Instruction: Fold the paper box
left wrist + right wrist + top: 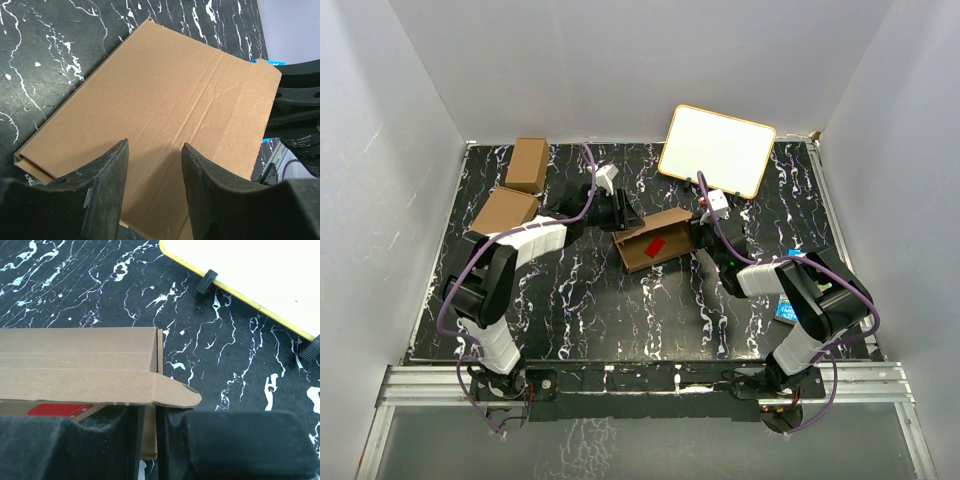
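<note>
While the paper box point(665, 228) lies in the middle of the table point(570, 300), shallow, brown and creased, a red label point(656, 245) inside, the left claw point(155, 147) hovers half open over its panel, holding nothing, and the right claw point(147, 412) is nearly closed on its end flap.

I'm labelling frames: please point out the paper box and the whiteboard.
paper box point(638, 252), top view, brown front panel.
whiteboard point(717, 150), top view, middle of white face.
</note>
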Robot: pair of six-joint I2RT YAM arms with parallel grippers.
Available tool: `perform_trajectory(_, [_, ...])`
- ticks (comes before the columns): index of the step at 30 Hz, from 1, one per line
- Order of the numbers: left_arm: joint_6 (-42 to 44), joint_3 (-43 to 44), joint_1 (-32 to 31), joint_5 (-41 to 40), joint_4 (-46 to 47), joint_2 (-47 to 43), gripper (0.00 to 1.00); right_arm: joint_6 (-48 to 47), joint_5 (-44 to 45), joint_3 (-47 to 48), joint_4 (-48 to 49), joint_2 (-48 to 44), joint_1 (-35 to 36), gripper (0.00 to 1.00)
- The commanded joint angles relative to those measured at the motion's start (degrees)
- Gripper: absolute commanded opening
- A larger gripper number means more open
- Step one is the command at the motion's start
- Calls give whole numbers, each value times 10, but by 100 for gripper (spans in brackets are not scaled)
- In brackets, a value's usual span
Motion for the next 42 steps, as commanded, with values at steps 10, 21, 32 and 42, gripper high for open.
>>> perform_trajectory(10, [1,-21,-1,20,11,28,44,14,-132,8,-41,-52,-44,43])
perform_trajectory(21, [4,-17,0,18,10,49,44,-119,-476,123,-361,-80,-196,71])
perform_trajectory(32, [22,-13,0,8,-19,67,43,-244,-592,166,-474,-134,-298,81])
perform_trajectory(42, [42,2,-1,-13,-67,90,39,-247,-577,268,-521,-31,-157,34])
